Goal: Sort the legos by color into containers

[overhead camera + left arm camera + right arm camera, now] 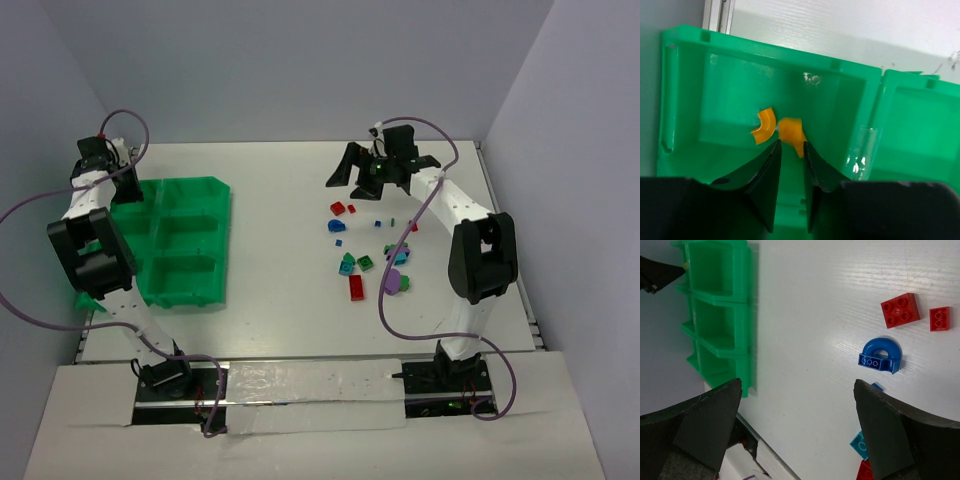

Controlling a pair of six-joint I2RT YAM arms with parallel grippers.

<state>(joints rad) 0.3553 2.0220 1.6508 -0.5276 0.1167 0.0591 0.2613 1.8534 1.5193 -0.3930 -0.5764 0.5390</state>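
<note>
A curved orange lego lies in a far-left compartment of the green tray point(685, 90), and a chunkier one point(791, 131) is just dropping in from my left gripper. My left gripper point(791, 144) hangs just over them, its jaws a narrow gap apart, and the chunky piece's tail reaches the right fingertip point(807, 147). Seen from above, the left gripper point(100, 160) is at the tray's point(222, 200) back left corner. The right gripper point(797, 390) stands wide open and empty above the table, near a blue arch point(881, 355) and two red bricks point(900, 310).
Loose legos are scattered right of centre: a red brick point(338, 209), blue arch point(336, 226), teal point(346, 263), green point(366, 263), a long red plate point(356, 287) and a purple piece point(392, 283). The walls stand close behind and beside the tray.
</note>
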